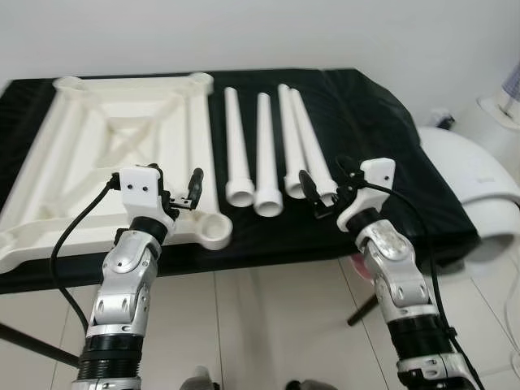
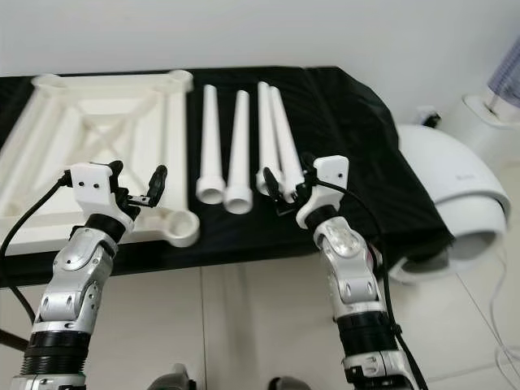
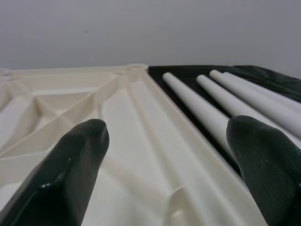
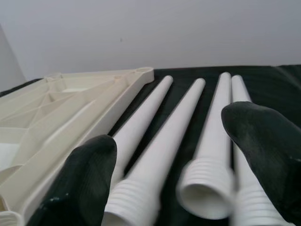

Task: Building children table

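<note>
Eye views: upturned white tabletop (image 1: 114,138) on the left of a black-covered bench (image 1: 382,122); four white legs (image 1: 264,154) lying side by side to its right, wide ends near. Left tool (image 1: 180,195) spread open over the tabletop's near right corner; right tool (image 1: 325,188) spread open over the near ends of the two right legs.

Left wrist view: black fingers (image 3: 70,174) apart, tabletop ribs between.

Right wrist view: fingers (image 4: 263,141) apart above threaded leg ends.
</note>
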Motion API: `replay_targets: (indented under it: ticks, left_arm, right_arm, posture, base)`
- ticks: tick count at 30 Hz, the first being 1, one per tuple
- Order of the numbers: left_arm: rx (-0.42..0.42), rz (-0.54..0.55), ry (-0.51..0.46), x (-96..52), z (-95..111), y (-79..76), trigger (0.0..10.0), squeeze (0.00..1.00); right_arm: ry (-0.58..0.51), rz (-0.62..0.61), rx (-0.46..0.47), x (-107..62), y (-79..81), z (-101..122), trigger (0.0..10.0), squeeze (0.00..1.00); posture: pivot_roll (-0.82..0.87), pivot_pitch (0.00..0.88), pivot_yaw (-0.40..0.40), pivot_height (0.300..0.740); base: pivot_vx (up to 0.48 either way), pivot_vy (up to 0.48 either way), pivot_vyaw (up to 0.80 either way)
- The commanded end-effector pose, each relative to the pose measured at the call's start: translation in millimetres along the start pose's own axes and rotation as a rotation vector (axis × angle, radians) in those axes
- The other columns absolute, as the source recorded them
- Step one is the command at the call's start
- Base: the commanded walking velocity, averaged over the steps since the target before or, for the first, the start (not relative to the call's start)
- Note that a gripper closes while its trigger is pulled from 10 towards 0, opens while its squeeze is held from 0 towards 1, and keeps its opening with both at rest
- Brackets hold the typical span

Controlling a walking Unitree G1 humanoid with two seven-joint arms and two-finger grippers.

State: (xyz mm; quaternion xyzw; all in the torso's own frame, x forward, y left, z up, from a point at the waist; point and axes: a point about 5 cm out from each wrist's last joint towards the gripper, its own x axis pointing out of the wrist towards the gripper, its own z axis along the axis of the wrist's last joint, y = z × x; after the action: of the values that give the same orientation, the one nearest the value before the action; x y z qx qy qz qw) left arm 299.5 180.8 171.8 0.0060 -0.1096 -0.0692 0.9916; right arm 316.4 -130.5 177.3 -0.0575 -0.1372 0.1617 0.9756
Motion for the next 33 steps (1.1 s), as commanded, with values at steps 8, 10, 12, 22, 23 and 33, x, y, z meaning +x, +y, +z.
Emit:
replay_targets:
  ticks: [8,10,12,22,23,33]
  left_arm:
    - [0.023,-0.007,0.020,0.1,-2.0,-0.4,10.0,0.00]
    - [0.015,-0.018,0.022,0.3,-1.3,-2.5,10.0,0.00]
    - [0.009,-0.040,0.038,1.1,-1.1,-5.1,10.0,0.00]
    - [0.101,-0.211,0.068,7.4,15.3,-23.9,10.0,0.00]
    - [0.104,-0.247,0.067,7.9,18.6,-28.6,10.0,0.00]
    - [0.059,-0.338,0.079,2.8,31.5,-37.1,10.0,0.00]
  right_arm:
    - [0.005,-0.006,0.006,0.0,3.1,-1.3,10.0,0.00]
    - [0.015,-0.017,-0.004,0.5,2.8,-1.6,10.0,0.00]
    - [0.027,-0.027,-0.013,1.8,3.3,-2.2,10.0,0.00]
    - [0.023,-0.090,-0.001,22.0,-9.4,13.3,10.0,0.00]
    - [0.039,-0.094,0.001,29.3,-13.0,16.0,10.0,0.00]
    - [0.150,-0.222,0.107,62.0,-41.3,26.2,10.0,0.00]
  posture:
    - [-0.02,0.089,-0.012,0.740]
    - [-0.02,0.087,-0.012,0.740]
    - [-0.02,0.087,-0.012,0.740]
    - [-0.03,0.096,-0.011,0.740]
    - [-0.02,0.101,-0.012,0.740]
    - [-0.02,0.158,-0.020,0.740]
  base:
    - [0.000,0.041,0.00]
    - [0.000,0.000,0.00]
    - [0.000,0.000,0.00]
    - [0.000,0.000,0.00]
    - [0.000,0.000,0.00]
    - [0.000,0.000,0.00]
